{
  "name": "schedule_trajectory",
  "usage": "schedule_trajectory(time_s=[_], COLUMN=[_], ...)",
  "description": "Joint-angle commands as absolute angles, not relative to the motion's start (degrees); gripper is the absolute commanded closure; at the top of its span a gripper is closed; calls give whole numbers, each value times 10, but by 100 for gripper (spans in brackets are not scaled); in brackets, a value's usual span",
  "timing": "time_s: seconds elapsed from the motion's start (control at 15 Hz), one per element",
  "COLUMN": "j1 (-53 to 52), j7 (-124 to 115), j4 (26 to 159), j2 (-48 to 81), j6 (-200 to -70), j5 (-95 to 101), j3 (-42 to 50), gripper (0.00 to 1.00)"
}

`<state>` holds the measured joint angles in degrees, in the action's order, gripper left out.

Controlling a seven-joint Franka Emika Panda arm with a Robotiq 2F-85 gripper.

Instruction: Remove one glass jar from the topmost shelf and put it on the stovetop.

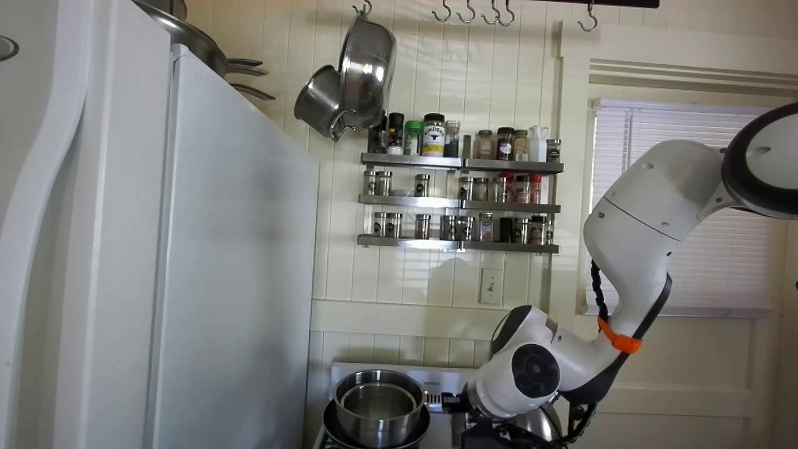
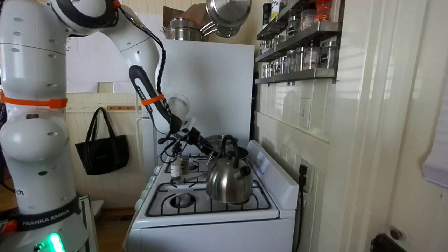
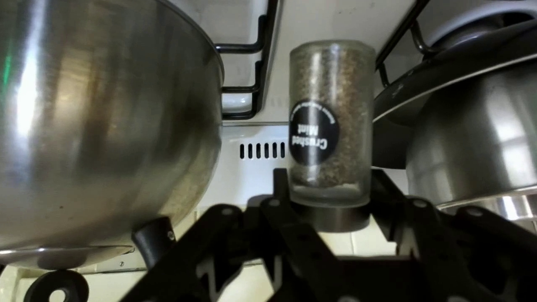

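In the wrist view a glass jar (image 3: 331, 126) of brown flakes, with a round black "Crushed Mint" label, stands between the fingers of my gripper (image 3: 331, 184), which are closed against it near its metal lid. Behind the jar are the white stovetop (image 2: 210, 218) and its vented back panel; whether its base touches anything I cannot tell. An exterior view shows the gripper (image 2: 210, 150) low over the range, just behind the kettle, with the jar mostly hidden. The topmost shelf (image 1: 418, 161) carries several bottles and jars on the wall above.
A steel kettle (image 2: 229, 180) stands close on one side of the gripper, nested pots (image 1: 380, 411) on the other. A white-labelled bottle (image 2: 176, 169) is on the stove's front part. The back panel (image 2: 276, 171) and refrigerator (image 2: 210, 84) bound the range; pans (image 1: 368, 68) hang above.
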<state>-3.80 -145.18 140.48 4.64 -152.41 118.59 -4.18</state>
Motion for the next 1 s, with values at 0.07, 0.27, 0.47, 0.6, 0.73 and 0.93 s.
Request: schedule_trajectory(time_s=[0.07,0.27,0.47,0.6,0.73,0.93], j1=[-41,-40,-39,-38,-37,-17], j7=[-1490,-1505,-1514,-1515,-1517,-1512], j4=[1379,1367,1358,1353,1350,1345], j2=[86,104,121,131,140,153], j6=[-1505,-1505,-1506,-1505,-1507,-1502], j5=[1244,1269,1286,1294,1302,1305], j3=[-46,-48,-49,-49,-49,-72], gripper=[75,75,75,75,75,75])
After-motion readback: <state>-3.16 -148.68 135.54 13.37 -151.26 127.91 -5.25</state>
